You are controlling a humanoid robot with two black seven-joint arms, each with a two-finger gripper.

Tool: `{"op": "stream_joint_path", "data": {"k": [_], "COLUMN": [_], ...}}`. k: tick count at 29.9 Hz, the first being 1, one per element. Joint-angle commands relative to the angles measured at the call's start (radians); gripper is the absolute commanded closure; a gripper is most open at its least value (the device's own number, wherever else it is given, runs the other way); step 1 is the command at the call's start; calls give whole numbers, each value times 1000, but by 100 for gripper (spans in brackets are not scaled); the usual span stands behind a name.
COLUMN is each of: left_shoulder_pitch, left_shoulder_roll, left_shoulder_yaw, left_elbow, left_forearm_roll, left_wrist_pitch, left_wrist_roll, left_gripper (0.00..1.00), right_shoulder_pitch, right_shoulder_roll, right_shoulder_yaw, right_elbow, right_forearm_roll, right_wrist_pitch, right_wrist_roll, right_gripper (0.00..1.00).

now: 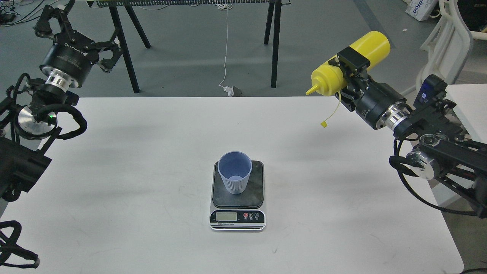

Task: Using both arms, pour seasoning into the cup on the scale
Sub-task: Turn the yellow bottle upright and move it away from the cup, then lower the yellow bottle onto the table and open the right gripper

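Note:
The light-blue ribbed cup [235, 177] stands upright on the dark platform of the scale [258, 179] at the table's middle. My right gripper [348, 72] is shut on the yellow seasoning bottle [374, 43] and holds it high at the right, lying almost level with the nozzle pointing left and the tethered cap hanging down. It is far to the right of the cup. My left gripper [76, 26] is open and empty, raised above the table's far left corner.
The white table [152, 152] carries only the scale and cup. Black trestle legs [125, 45] stand behind it. A white chair [445, 49] and a second white table [468, 99] stand at the right.

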Motion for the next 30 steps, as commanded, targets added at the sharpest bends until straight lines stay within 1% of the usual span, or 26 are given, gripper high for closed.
{"op": "stream_joint_path", "data": {"k": [1, 5, 8, 11, 13, 15, 17, 22, 25, 30], "left_shoulder_pitch": [0, -1, -1, 0, 0, 0, 0, 0, 0, 0], "left_shoulder_roll": [1, 0, -2, 3, 4, 4, 4, 0, 0, -2], "left_shoulder_yaw": [-1, -10, -5, -2, -2, -5, -7, -5, -5, 1], "left_elbow": [0, 0, 0, 0, 0, 0, 0, 0, 0, 0], "left_forearm_roll": [0, 0, 0, 1, 1, 1, 1, 1, 1, 1], "left_wrist_pitch": [1, 1, -2, -9, -11, -11, -11, -11, -11, -6], "left_wrist_roll": [-1, -1, -1, -1, -1, -3, -3, -4, -4, -4], "left_gripper": [0, 0, 0, 0, 0, 0, 0, 0, 0, 0], "right_shoulder_pitch": [-107, -247, -366, -454, -497, -547, -610, -748, -790, -802], "right_shoulder_roll": [-1, -1, -3, 0, 9, 12, 40, 198, 238, 324], "right_shoulder_yaw": [121, 271, 345, 374, 376, 371, 370, 381, 397, 399], "right_elbow": [4, 0, -17, -69, -91, -97, -95, -107, -129, -135], "right_forearm_roll": [201, 462, 628, 711, 761, 810, 846, 861, 864, 884], "right_wrist_pitch": [71, 217, 399, 565, 655, 657, 657, 657, 657, 657], "right_wrist_roll": [1, -10, -13, -13, -13, -13, -13, -8, -5, -5], "right_gripper": [68, 68, 68, 68, 68, 67, 67, 66, 66, 66]}}
